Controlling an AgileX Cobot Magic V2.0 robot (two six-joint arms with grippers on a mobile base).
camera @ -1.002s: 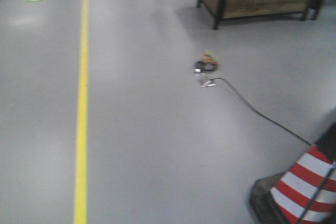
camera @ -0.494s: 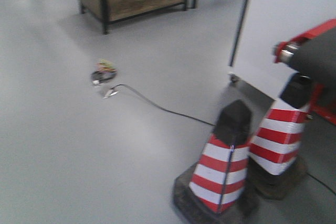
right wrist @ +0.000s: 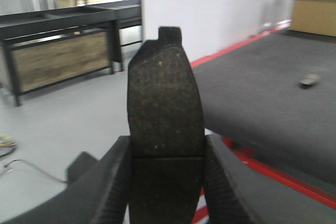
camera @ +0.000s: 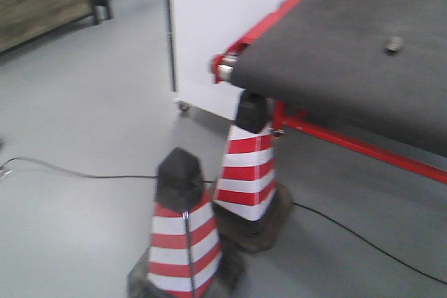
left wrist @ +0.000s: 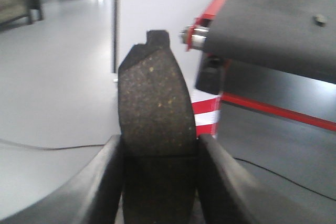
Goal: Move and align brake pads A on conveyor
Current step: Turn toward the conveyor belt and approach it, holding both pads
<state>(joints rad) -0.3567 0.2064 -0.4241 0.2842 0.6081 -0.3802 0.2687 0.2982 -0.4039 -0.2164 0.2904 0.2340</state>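
Two red-and-white striped cones [camera: 209, 200] are seen at lower centre, a black cable [camera: 77, 172] is laid across the grey floor [camera: 84, 116], and a wooden cabinet [camera: 42, 1] stands upper left.

Belt surface of the conveyor [camera: 335, 54] lies open, carrying only one small object [camera: 395, 44] toward its far side. Two striped cones [camera: 183, 242] stand on the floor at the belt's roller end, one near the red frame [camera: 356, 146]. A white panel [camera: 223, 26] flanks the end; cables [camera: 363, 242] cross the floor.
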